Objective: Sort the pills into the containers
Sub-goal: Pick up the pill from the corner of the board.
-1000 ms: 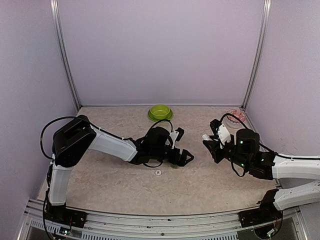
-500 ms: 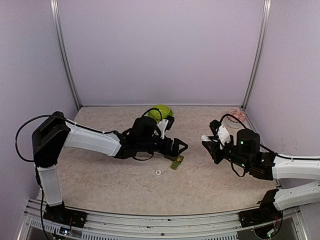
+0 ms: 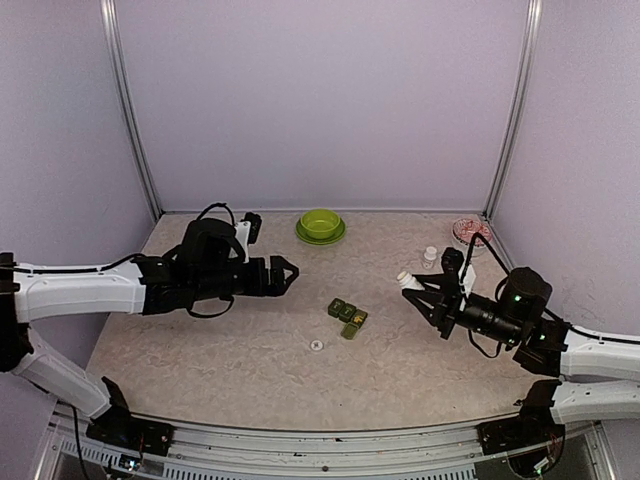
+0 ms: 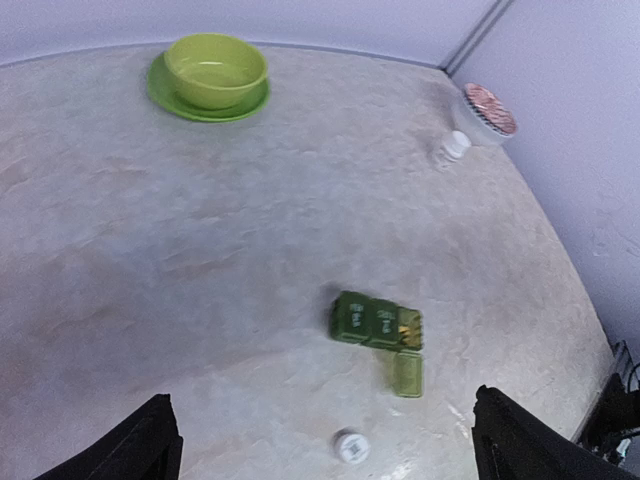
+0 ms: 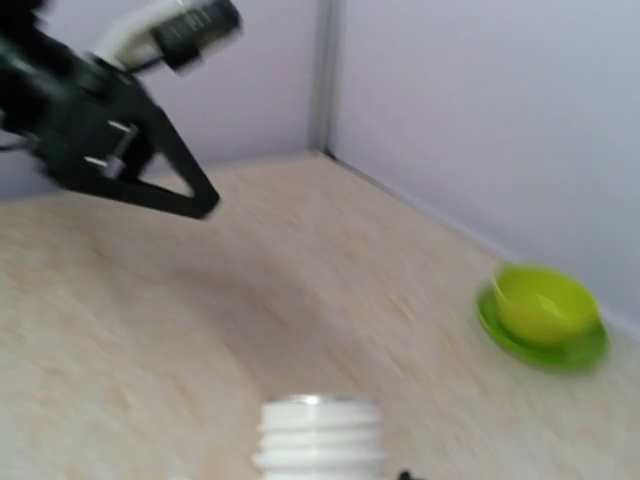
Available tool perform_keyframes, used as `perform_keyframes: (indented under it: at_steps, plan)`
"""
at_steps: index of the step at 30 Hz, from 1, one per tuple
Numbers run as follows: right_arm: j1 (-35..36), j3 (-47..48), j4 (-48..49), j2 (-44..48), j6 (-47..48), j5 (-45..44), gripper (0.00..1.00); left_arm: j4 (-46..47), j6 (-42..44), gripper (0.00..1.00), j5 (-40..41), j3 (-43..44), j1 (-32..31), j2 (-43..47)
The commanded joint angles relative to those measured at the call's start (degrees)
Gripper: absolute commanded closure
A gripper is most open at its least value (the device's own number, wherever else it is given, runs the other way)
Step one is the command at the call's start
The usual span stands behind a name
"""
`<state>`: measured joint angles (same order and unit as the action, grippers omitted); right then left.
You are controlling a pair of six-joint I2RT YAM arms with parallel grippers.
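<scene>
The dark green pill box (image 3: 347, 315) (image 4: 377, 322) lies mid-table, its right-hand compartment open with the lid (image 4: 408, 373) folded down. Tiny yellowish specks, the pills (image 4: 406, 324), show inside it. My left gripper (image 3: 283, 272) (image 4: 320, 425) hangs open, up and to the left of the box, with nothing between its fingers (image 4: 140, 445). My right gripper (image 3: 417, 287) is shut on a small uncapped white bottle (image 3: 405, 279) (image 5: 322, 440), held to the right of the box with its mouth pointing left. The right wrist view is blurred, and its fingers barely show.
A flat white cap (image 3: 316, 346) (image 4: 350, 447) lies in front of the box. A lime green bowl (image 3: 320, 224) (image 4: 215, 72) sits at the back wall. A second white bottle (image 3: 430, 255) (image 4: 455, 147) and a clear dish (image 3: 470, 230) (image 4: 487, 108) stand at the back right corner.
My left arm has drawn back to the left, off the pill box, which now lies uncovered with one lid open. The right arm has risen slightly, still holding the bottle.
</scene>
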<state>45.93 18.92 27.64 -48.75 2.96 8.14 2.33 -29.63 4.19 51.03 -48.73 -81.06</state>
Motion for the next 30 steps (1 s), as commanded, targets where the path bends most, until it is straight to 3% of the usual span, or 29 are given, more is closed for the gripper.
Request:
perform_keyframes:
  at_steps: [1,5,12,20,30]
  plan:
    - [1.0,0.5,3.5,2.5,2.1,8.1,0.82,-16.1,-5.4,0.01,11.1,-3.9,3.4,8.0]
    - [2.0,3.4,1.4,1.4,2.7,10.1,0.82,-25.4,-8.8,0.02,17.6,-7.9,6.2,14.0]
    - [3.5,5.5,0.8,-1.7,3.9,11.9,0.82,-31.2,-12.8,0.06,21.8,-13.9,11.6,16.3]
    - [4.3,5.3,0.3,-2.4,4.2,12.3,0.82,-30.9,-15.9,0.12,24.7,-16.5,16.1,15.1]
    - [4.8,5.2,-0.1,-2.3,4.4,12.1,0.82,-25.1,-15.9,0.28,20.2,-18.9,24.2,9.7]
